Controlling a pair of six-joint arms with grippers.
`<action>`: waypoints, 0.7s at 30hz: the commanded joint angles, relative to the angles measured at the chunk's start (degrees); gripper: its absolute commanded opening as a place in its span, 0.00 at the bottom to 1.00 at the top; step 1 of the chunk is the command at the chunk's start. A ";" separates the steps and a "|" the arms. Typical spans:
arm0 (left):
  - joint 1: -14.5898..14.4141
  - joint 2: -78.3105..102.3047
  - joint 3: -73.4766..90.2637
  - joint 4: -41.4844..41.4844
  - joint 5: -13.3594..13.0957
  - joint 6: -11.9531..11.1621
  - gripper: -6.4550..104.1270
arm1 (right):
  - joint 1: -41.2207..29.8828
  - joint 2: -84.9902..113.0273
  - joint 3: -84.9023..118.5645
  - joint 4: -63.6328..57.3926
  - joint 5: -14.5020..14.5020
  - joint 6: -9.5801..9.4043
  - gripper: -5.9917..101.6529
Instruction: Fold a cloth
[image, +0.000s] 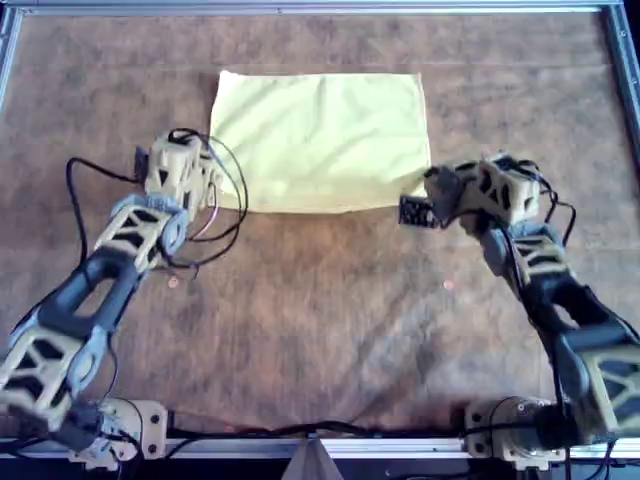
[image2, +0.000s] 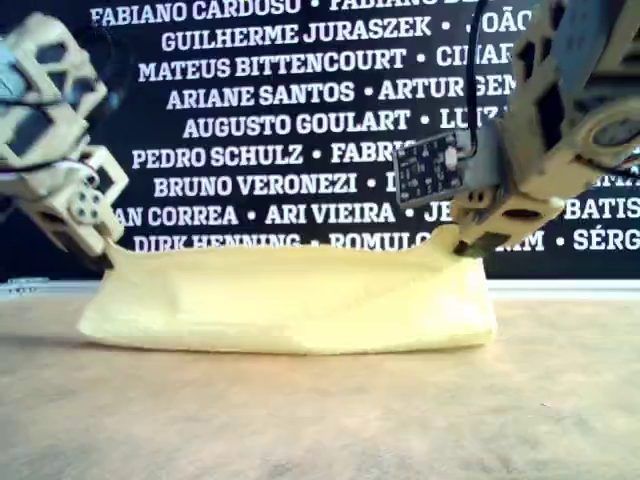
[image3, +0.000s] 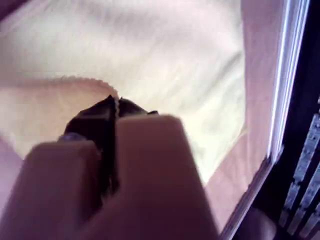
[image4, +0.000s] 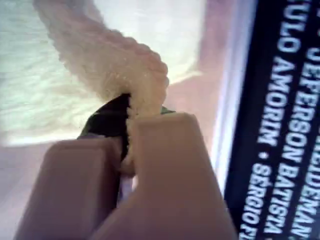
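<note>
The cloth lay near the table's far edge in the overhead view, each near corner pinched by the left tool and right tool, likely for folding.

Left pincer tips grip the cloth.

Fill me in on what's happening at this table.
Two robot arms are folding a pale yellow cloth on a brown table. The left gripper and the right gripper are each shut on a corner of it, lifted off the table. In the overhead view, the cloth is not yet doubled over.
</note>
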 joint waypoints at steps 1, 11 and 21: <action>2.11 -4.39 -11.78 -1.93 0.18 0.09 0.05 | -0.35 -6.68 -9.76 -7.56 -0.18 -0.09 0.04; 5.10 -27.69 -40.34 -1.93 -0.62 0.09 0.05 | -0.70 -34.54 -43.07 -12.92 -0.18 -0.09 0.04; 7.56 -42.19 -62.93 -1.93 0.26 0.09 0.05 | -3.43 -49.75 -66.18 -12.83 -0.26 -0.18 0.04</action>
